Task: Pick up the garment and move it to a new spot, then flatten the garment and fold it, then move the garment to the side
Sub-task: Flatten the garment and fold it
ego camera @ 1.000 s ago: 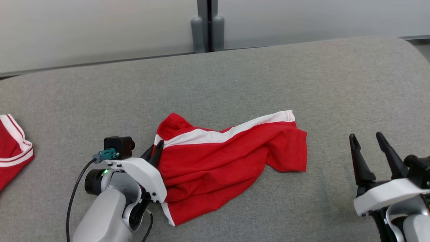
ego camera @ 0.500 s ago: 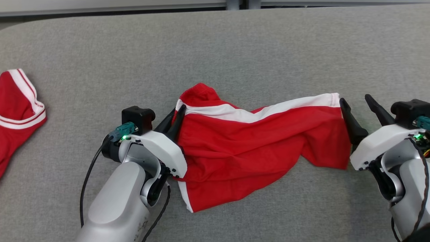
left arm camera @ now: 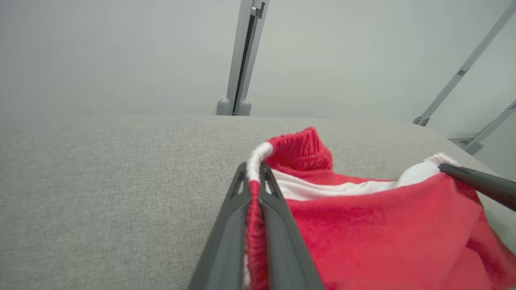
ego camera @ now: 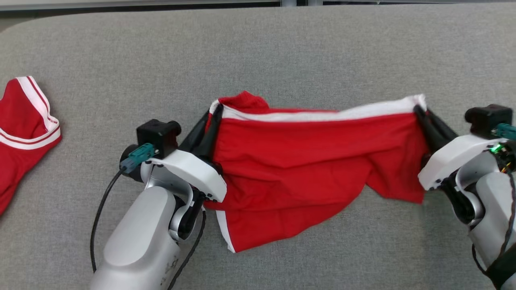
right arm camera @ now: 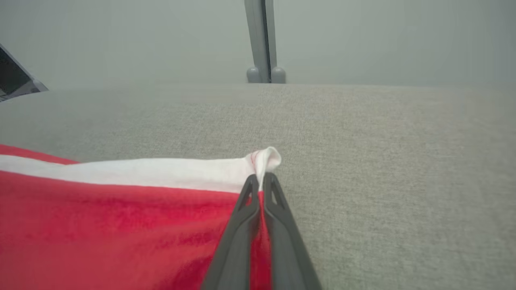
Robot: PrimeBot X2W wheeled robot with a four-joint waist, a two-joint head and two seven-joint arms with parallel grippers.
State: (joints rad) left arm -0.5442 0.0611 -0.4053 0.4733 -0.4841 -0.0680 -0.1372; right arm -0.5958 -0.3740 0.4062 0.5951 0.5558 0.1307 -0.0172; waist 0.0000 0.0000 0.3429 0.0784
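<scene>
Right gripper [ego camera: 421,110]: spread beside the garment [ego camera: 306,161] a moment ago, now pinched on its white-banded right corner; the arm reaches in from the lower right, fingers angled up-left.
Left gripper [ego camera: 214,110]: pressed together on the left corner; forearm slants up from below.
Garment: red, mid-cushion [ego camera: 282,52], top edge stretched taut between both grippers, lower part draped on the grey fabric.
Other garment [ego camera: 24,121]: far left, well apart.
</scene>
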